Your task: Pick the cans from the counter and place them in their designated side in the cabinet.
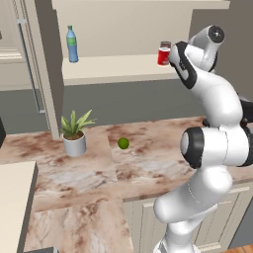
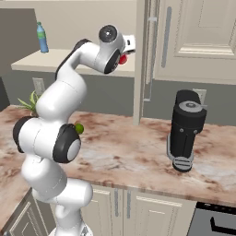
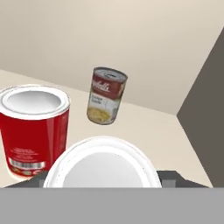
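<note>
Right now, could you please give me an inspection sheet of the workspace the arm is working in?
Surface: marbled counter, a broad flat slab with a pale edge.
Job's things: both are on the shelf of the cabinet; one red can stands upright, the other can sits right under the hand.
Clutter: red-and-white-labelled can and blue bottle on the shelf; potted plant, lime and black appliance on the counter.
Grippers: gripper at the shelf's right end; open or shut cannot be told.
Cables: nothing seen.
Surroundings: wall outlet behind the counter.
</note>
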